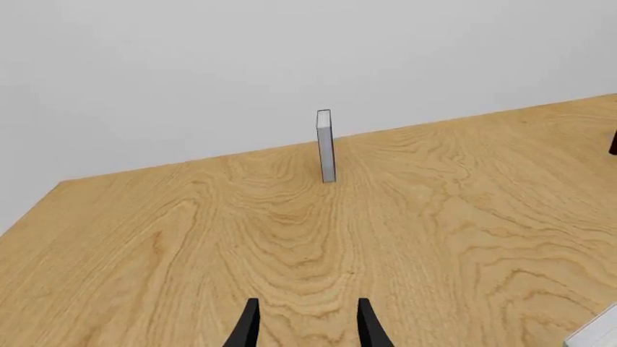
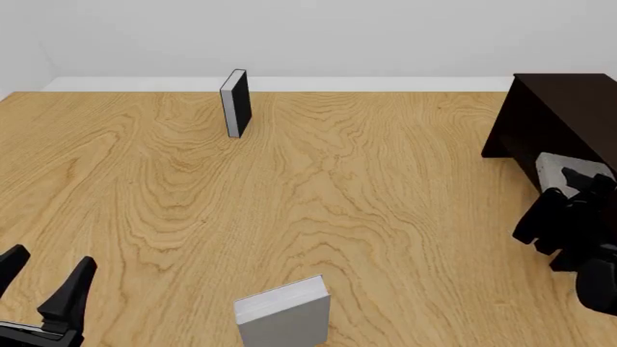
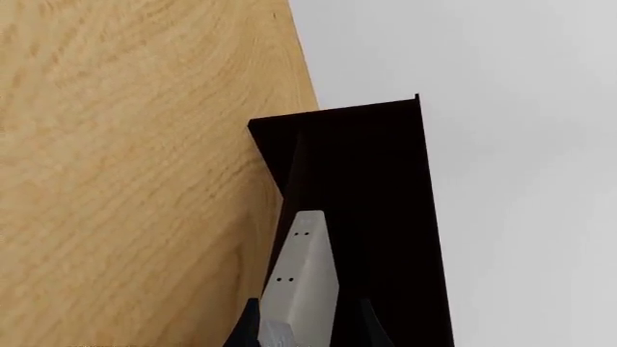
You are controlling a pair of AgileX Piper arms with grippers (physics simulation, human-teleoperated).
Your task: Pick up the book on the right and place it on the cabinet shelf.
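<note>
Right gripper (image 2: 568,189): jaws closed on the book (image 2: 553,170) — in the right wrist view the two dark fingers (image 3: 248,325) stand on either side of its pale body (image 3: 305,285), touching it.
Book: light grey, held off the worktop at the far right, up against the open front of the cabinet (image 2: 568,112); its far end reaches into the dark interior. Whether it rests on the cabinet shelf cannot be told — the inside is too dark to show a ledge.
Cabinet: very dark brown, standing on the worktop (image 2: 366,210) at its right edge, far larger than any book.
Left gripper (image 2: 43,278): jaws apart, holding nothing; low at the near left corner, over bare wood. The left wrist view shows both fingertips (image 1: 251,322) with a clear gap between them.
Black-covered book (image 2: 236,103): upright at the far side of the worktop, left of centre, white page edges facing the arms, well apart from both grippers.
Grey blocky book (image 2: 282,312): at the near edge, about centre, between the two arms, touching neither.
Worktop: light wood with strong grain; pale wall behind.
</note>
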